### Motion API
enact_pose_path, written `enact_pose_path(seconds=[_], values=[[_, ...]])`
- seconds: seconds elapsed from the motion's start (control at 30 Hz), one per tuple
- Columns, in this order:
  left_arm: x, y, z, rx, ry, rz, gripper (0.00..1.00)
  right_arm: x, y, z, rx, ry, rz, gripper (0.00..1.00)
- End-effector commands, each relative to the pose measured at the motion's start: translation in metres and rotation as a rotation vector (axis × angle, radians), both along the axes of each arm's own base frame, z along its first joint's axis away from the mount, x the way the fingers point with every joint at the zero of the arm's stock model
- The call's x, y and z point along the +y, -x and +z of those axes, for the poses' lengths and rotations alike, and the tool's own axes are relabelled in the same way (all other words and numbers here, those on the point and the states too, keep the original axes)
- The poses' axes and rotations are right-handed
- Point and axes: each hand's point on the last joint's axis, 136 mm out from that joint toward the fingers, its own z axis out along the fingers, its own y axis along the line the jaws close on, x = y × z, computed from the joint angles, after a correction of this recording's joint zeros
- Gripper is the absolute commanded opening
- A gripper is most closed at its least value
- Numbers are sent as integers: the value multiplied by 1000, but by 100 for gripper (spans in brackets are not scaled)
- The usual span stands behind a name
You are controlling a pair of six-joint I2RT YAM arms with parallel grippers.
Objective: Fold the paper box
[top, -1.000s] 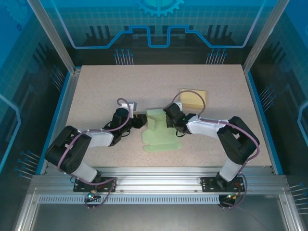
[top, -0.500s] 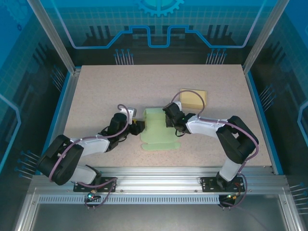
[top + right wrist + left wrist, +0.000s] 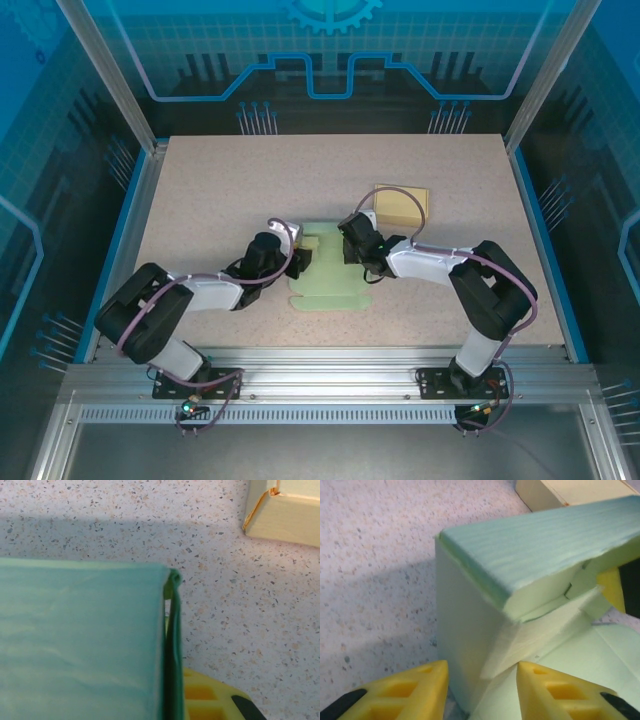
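The left gripper (image 3: 481, 680), fingers apart, is facing the near upright wall of the pale green paper box (image 3: 465, 625); the right gripper (image 3: 352, 247) is holding an edge of the box.

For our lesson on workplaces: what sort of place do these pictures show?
Probably a robotics lab cell: left arm and right arm bolted to an aluminium frame, a speckled table, blue printed panels around it.

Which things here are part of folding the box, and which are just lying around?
In the job: pale green paper box, partly folded; left gripper; right gripper.
Lying about: cream-yellow paper box, beyond the right gripper.
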Motion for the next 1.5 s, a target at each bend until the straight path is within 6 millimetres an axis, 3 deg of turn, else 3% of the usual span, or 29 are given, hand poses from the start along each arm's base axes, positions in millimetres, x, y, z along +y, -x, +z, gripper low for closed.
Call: enact_pose_path(seconds=[0.0,0.23,0.63,0.87,1.07,1.47], values=[[4,-24,23,-127,-26,80,41,8,1,5,-9,-28,10,0],[5,-35,18,-181,-141,142,41,12,3,5,-7,-33,16,0],[19,-49,10,-215,-325,341,1,19,6,5,14,-54,12,0],[35,-45,10,-184,-307,482,1,20,2,2,24,-33,-22,0],[56,-49,7,-174,-348,638,1,33,-2,-1,42,-65,-29,0],[63,-52,-20,-78,-325,745,3,51,-5,-10,90,-89,-32,0]])
